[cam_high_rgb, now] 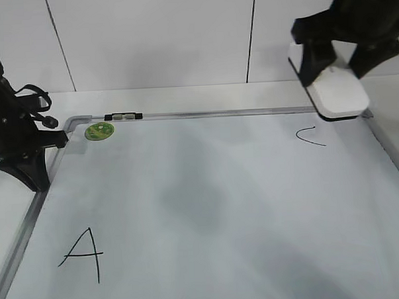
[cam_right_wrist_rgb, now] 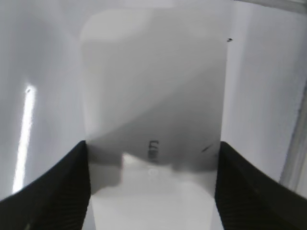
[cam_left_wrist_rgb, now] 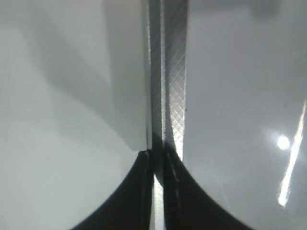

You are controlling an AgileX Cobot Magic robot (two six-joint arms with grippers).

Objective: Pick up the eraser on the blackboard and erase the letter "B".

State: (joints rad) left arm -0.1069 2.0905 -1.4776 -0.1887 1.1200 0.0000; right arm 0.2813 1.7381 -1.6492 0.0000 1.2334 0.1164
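Note:
My right gripper [cam_high_rgb: 341, 67] is shut on the white eraser [cam_high_rgb: 339, 90] at the blackboard's far right corner, just behind the small black "C" [cam_high_rgb: 309, 137]. The eraser does not touch the blackboard [cam_high_rgb: 221, 188]. In the right wrist view the eraser [cam_right_wrist_rgb: 153, 96] sits between both fingers of the gripper [cam_right_wrist_rgb: 152, 191], faint lettering up. No letter "B" shows in any view. The black "A" [cam_high_rgb: 81, 254] is at the near left. My left gripper [cam_high_rgb: 30, 175] is shut, its tips [cam_left_wrist_rgb: 157, 158] down on the board's grey left frame [cam_left_wrist_rgb: 168, 72].
A round green sticker [cam_high_rgb: 99, 131] and a small black-and-silver clip [cam_high_rgb: 122, 116] sit at the board's far left corner. A white wall rises behind the board. The right frame edge [cam_high_rgb: 391, 151] runs close under the right arm.

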